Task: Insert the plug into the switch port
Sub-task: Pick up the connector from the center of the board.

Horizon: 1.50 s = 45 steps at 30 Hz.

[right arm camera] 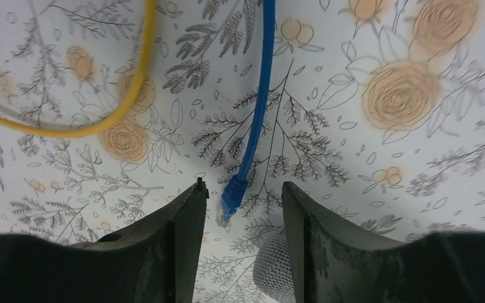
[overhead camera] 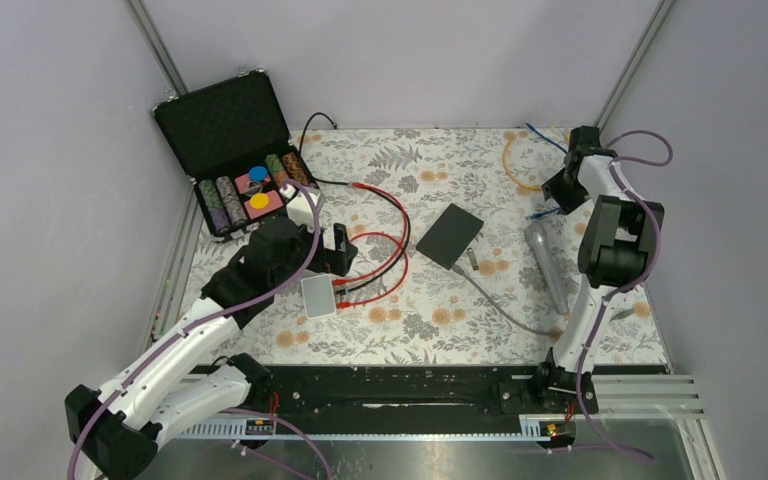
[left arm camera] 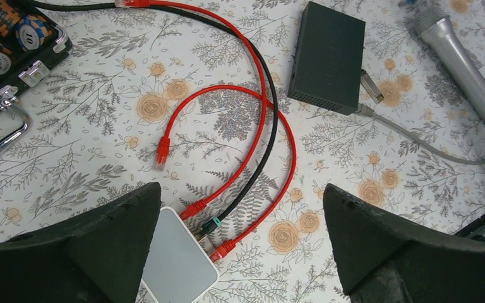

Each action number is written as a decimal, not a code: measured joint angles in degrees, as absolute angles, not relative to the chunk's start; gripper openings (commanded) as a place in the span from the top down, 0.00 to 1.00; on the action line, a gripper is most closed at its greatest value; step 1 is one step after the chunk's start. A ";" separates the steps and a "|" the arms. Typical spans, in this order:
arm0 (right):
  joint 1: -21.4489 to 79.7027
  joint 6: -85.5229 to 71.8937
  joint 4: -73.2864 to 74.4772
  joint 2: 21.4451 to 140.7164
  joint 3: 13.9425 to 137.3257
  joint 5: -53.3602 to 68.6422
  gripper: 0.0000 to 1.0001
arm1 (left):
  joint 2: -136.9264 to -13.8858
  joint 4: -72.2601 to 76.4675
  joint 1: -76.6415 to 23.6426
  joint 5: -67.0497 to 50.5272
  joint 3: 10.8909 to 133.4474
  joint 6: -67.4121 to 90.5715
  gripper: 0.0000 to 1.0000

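While left pincer (left arm camera: 241, 189) gapes wide, right pincer (right arm camera: 243, 186) narrowly straddles blue plug (right arm camera: 232, 196).

left arm (overhead camera: 175, 345): white links, black joint housings, purple cable running alongside | right arm (overhead camera: 582, 315): white links, bulky black joints, purple cable looping overhead | left fingers (left arm camera: 101, 252): matte black, wedge-shaped, grainy surface | right fingers (right arm camera: 164, 252): matte black, tapered, smooth inner faces | bases (overhead camera: 550, 378): black blocks on black rail (overhead camera: 390, 385), thin red wires nearby
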<state>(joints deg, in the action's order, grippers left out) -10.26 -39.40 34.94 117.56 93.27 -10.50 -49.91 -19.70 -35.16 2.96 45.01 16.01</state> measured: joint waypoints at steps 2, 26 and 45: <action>-10.26 -42.61 35.35 119.20 93.27 -9.74 0.46 | -50.11 -19.75 -35.18 3.42 45.01 15.84 0.01; -10.24 -54.35 39.22 125.78 96.99 -7.31 1.00 | -46.57 -19.66 -35.18 5.74 45.01 13.87 0.04; -7.62 -53.89 20.36 86.19 72.64 4.29 1.00 | -52.75 -15.16 -36.23 -11.31 53.69 16.29 0.22</action>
